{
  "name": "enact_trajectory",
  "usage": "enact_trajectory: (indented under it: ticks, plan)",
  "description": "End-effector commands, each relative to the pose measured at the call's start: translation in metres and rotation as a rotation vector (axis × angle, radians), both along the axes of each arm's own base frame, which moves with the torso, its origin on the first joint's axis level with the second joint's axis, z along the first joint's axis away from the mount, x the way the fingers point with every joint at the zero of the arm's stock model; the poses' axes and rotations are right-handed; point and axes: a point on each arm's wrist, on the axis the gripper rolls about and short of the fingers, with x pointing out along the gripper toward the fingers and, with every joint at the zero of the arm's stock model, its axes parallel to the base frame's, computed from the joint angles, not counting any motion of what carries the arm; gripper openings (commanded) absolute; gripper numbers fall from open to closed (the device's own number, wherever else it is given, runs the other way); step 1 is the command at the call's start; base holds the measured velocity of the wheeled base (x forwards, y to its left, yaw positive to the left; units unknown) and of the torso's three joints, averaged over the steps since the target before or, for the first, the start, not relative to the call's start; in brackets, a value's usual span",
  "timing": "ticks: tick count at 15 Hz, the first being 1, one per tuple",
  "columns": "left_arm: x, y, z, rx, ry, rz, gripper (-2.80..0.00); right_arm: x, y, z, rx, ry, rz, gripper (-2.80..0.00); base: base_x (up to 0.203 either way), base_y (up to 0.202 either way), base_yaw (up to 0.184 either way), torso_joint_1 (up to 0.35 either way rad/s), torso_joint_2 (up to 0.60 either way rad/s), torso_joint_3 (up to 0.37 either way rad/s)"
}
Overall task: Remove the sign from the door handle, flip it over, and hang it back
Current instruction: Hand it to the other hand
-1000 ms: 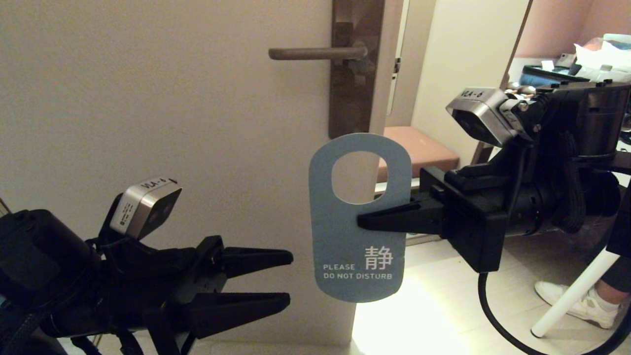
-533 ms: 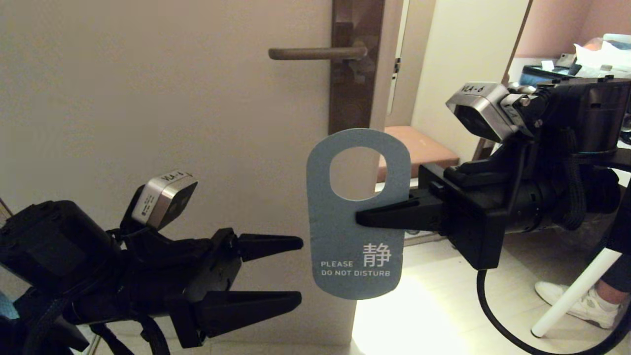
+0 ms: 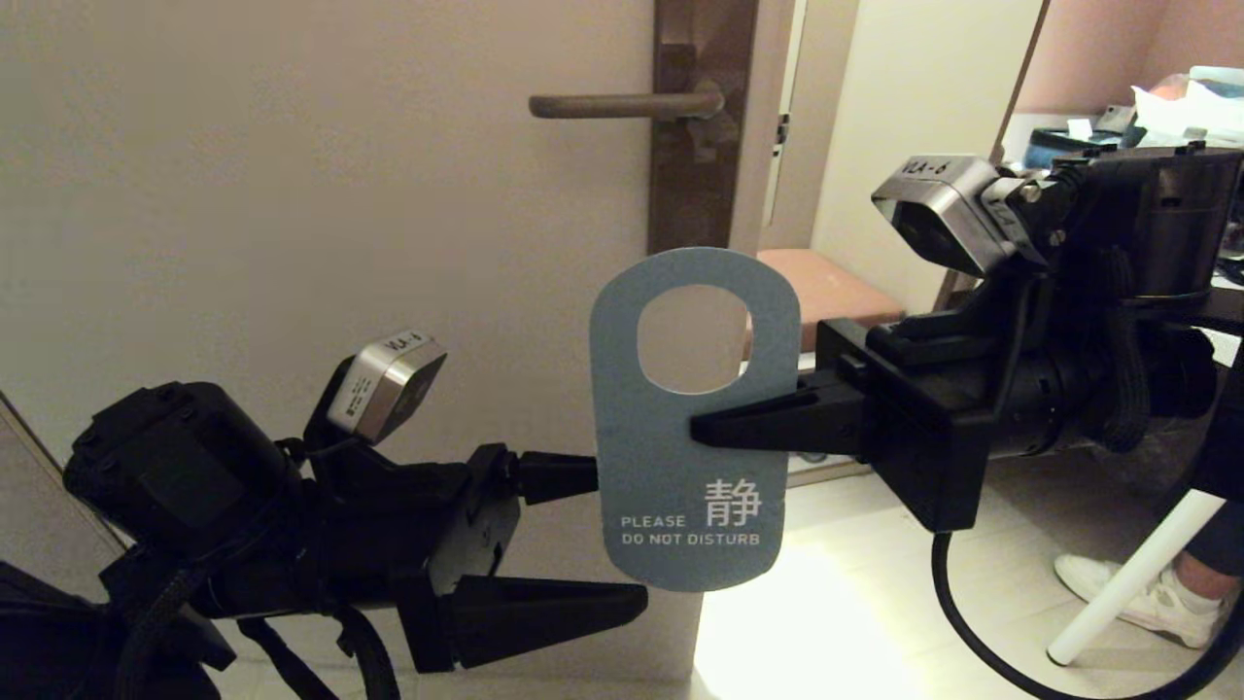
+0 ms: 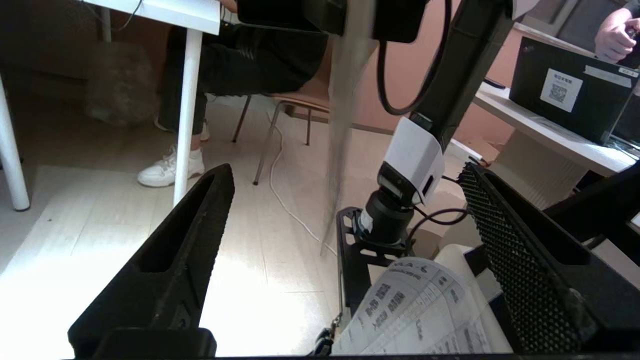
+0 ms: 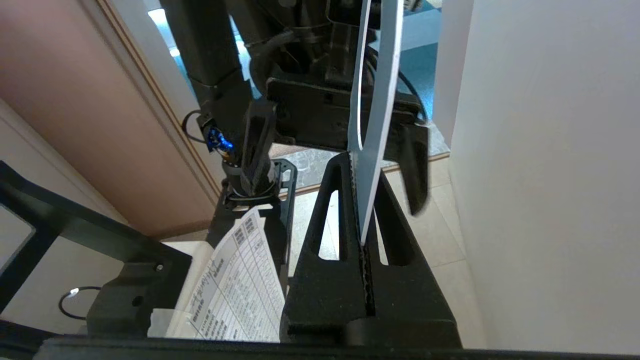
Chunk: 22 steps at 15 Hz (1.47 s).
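The sign shows its blue-grey "DO NOT DISTURB" face and hangs upright in the air, below the door handle and its dark backplate. My right gripper is shut on the sign's right edge, just under the oval hole. The right wrist view shows the card edge-on, pinched between the fingertips. My left gripper is open at the sign's lower left; its upper finger passes behind the card and its lower finger is under the bottom edge. In the left wrist view the card stands edge-on between the open fingers.
The pale door is close behind the sign. To the right are a brown bench, a white table leg and a person's white shoe. A printed sheet lies on the robot's base below.
My left arm has moved right until its open fingers straddle the sign's lower left edge. My right gripper has carried the sign slightly left and up.
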Motion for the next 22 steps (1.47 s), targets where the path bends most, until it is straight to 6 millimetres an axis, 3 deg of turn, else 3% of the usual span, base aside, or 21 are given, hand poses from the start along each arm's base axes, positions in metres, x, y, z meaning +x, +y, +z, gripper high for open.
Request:
enact_trajectory:
  ticks: [1,22]
  plan:
    - [0.002,-0.003,0.002,-0.019,-0.028,-0.007,0.0,0.003,0.003,0.0,0.002,-0.001,0.008,-2.8,0.0,0.0,0.0,0.0,0.0,0.0]
    - [0.021,-0.016,-0.005,-0.018,-0.089,0.016,0.0,0.006,0.017,-0.003,-0.003,0.001,0.028,-2.8,0.0,0.0,0.0,0.0,0.0,0.0]
